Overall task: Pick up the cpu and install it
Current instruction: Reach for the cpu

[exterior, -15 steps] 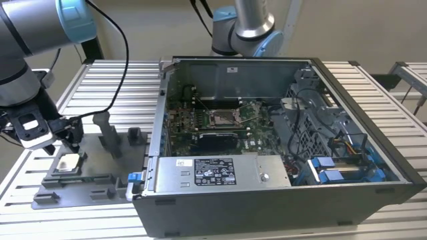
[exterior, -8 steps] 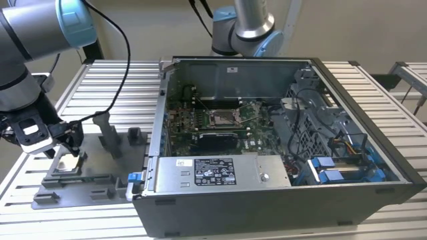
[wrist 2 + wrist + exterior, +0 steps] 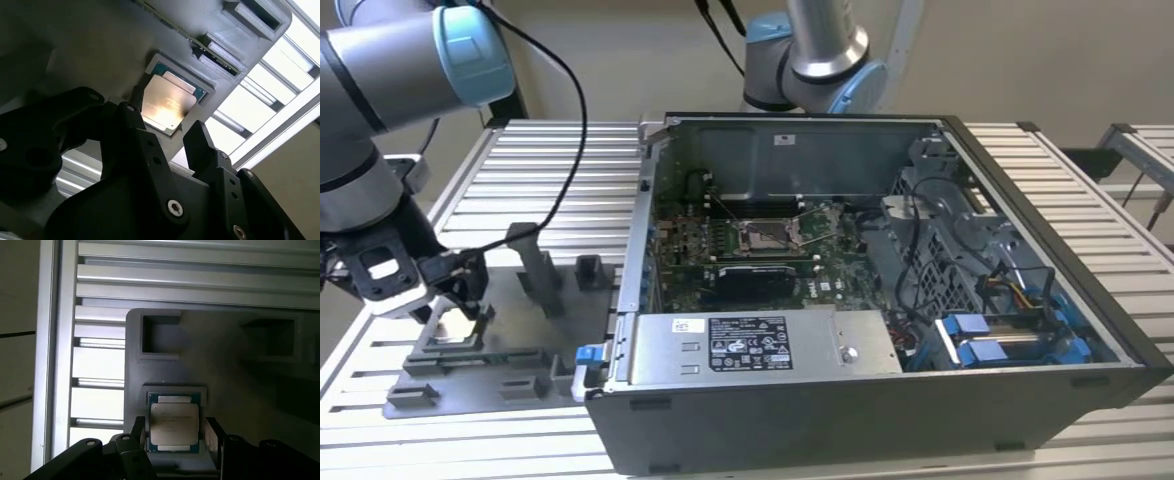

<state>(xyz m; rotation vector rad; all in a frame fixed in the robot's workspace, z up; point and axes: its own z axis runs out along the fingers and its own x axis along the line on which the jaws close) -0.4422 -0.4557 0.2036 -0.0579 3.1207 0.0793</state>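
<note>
The cpu (image 3: 174,426) is a small square chip with a pale metal top, lying flat in a shallow recess of a grey holder plate (image 3: 225,370). In the second wrist view the cpu (image 3: 167,105) catches a warm glare. My gripper (image 3: 175,436) hangs just above it, open, with one black finger (image 3: 139,432) on each side of the chip and small gaps between. In the exterior view the gripper (image 3: 450,305) sits low over the holder plate (image 3: 520,350) at the exterior view's left. The motherboard socket (image 3: 765,237) lies open inside the computer case (image 3: 881,400).
The case lies on its side on a slatted aluminium table (image 3: 547,170). A silver power supply box (image 3: 747,345) fills its near edge, with cables and blue drive bays (image 3: 1001,340) at the exterior view's right. Upright posts (image 3: 534,265) stand on the holder plate. A second arm's base (image 3: 807,60) stands behind the case.
</note>
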